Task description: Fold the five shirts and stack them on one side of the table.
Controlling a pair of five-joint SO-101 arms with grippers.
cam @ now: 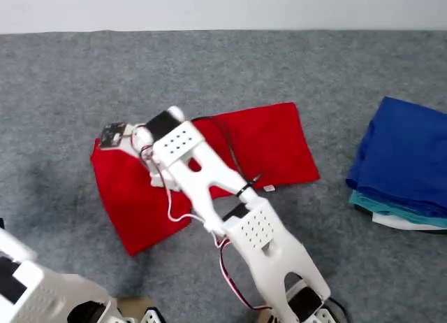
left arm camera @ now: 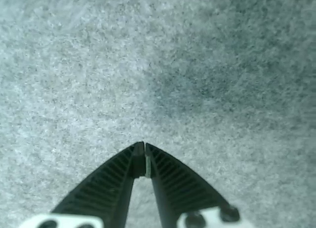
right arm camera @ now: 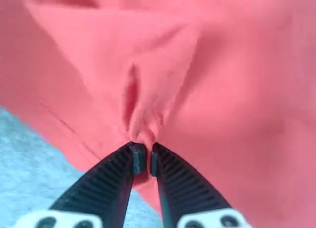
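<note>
High view, looking down on a grey felt surface (cam: pixel 209 64). A red shirt (cam: pixel 279 145) lies partly folded near the middle. At the right edge sits a stack of folded shirts: a blue shirt (cam: pixel 405 152) on top, a teal shirt (cam: pixel 391 205) beneath it, then a white shirt (cam: pixel 405 224). There may be a darker layer lower still. The right gripper (right arm camera: pixel 143 156) has its jaws pinched on a fold of the red shirt. The left gripper (left arm camera: pixel 144 159) is over bare felt, its jaws closed on nothing.

Red shirt (cam: pixel 279 141), blue shirt (cam: pixel 405 152), perhaps teal shirt (cam: pixel 391 205)
</note>
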